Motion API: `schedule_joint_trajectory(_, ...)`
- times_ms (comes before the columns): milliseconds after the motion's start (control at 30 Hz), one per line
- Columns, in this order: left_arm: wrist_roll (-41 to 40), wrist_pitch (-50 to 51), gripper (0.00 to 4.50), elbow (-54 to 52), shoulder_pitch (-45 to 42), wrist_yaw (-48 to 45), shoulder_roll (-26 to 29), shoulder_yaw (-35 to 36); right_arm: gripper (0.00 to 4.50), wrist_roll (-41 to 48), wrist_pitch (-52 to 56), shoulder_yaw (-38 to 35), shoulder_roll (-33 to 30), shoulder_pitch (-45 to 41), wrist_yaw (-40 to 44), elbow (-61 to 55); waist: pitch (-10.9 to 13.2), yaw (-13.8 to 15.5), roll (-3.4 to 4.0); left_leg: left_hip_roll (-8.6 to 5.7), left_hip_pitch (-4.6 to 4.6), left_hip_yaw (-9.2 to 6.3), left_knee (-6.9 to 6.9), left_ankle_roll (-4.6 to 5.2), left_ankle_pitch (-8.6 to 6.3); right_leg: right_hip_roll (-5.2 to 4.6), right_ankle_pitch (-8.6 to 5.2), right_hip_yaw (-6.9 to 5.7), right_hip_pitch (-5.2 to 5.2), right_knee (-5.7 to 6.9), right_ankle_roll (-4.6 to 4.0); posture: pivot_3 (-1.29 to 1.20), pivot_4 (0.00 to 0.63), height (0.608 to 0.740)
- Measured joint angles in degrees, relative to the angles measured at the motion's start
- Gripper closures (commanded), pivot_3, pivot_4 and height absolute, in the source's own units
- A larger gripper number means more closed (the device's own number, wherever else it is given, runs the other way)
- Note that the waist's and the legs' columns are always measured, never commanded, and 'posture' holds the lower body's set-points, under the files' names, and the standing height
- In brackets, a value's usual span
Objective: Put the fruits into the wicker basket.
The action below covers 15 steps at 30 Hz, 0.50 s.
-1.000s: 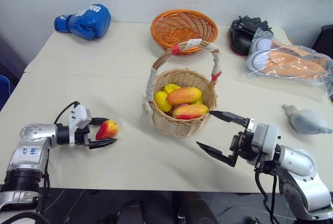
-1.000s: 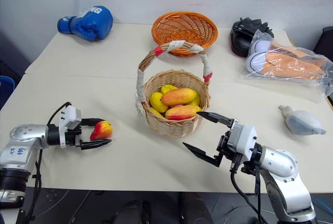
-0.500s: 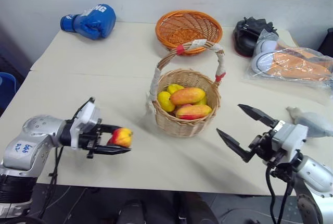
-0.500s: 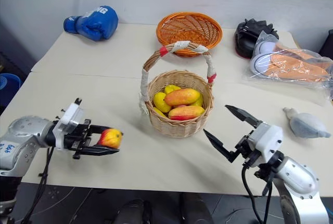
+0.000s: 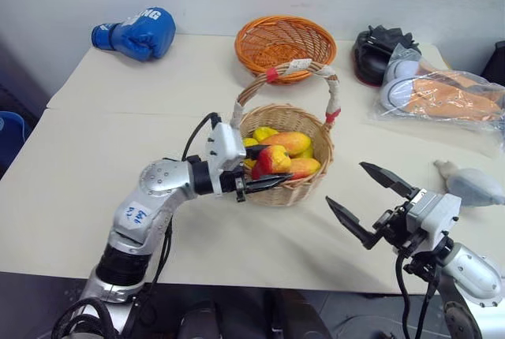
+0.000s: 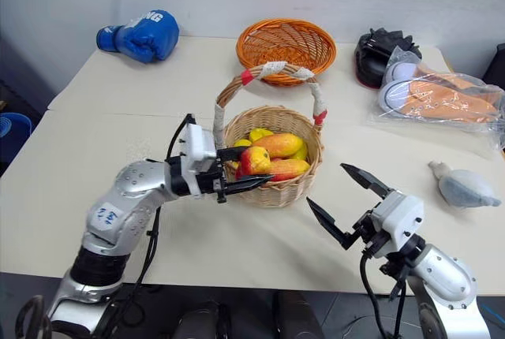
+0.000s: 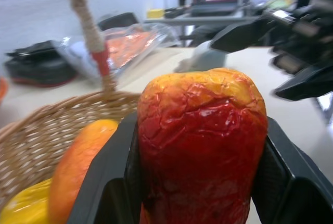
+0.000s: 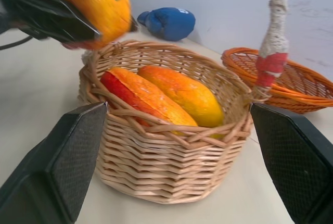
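So the left gripper (image 5: 264, 169) is clamped on the small pear-shaped fruit (image 5: 272, 160), one black finger on either side of it, and it's holding it right over the near-left rim of the wicker basket (image 5: 296, 189), just under the arched handle (image 5: 290, 68). The two oblong fruits (image 5: 288, 143) already lie inside the basket, with some yellow ones beneath. The basket sits about mid-table (image 5: 118, 158), slightly toward the front edge. The right gripper (image 5: 364, 195) hangs over the tabletop to the right of the basket, fingers spread wide apart, nothing between them, well clear of the wicker.
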Motion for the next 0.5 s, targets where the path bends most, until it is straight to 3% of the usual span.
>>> schedule_joint_trajectory(200,6.88,-3.51,2.35,5.31,-3.01,5.21,-2.85,-1.07,0.00,-0.62,-1.74,0.05,0.57,1.05,0.00,0.00,0.00,0.17,0.00,0.00,-0.02,0.01,-0.04,0.03,-0.02,-0.01,0.01,0.00,0.00,-0.07,0.02,0.00,0.150,0.740)
schedule_joint_trajectory(433,6.47,-3.16,0.11,5.94,-3.01,4.38,-5.09,-1.66,0.00,-1.27,-3.77,0.39,1.58,2.33,0.01,0.03,0.00,0.12,0.00,0.01,0.00,0.03,0.00,0.02,-0.01,-0.01,0.01,0.00,0.02,-0.03,0.02,0.00,0.150,0.740)
schedule_joint_trajectory(500,5.81,-2.89,0.03,5.28,-2.81,3.41,-4.72,-1.59,0.00,-1.53,-4.48,0.61,1.83,2.59,0.06,0.27,0.00,0.07,0.00,0.02,0.00,0.04,-0.01,0.02,-0.01,-0.01,0.01,0.00,0.01,-0.03,0.02,0.00,0.150,0.740)
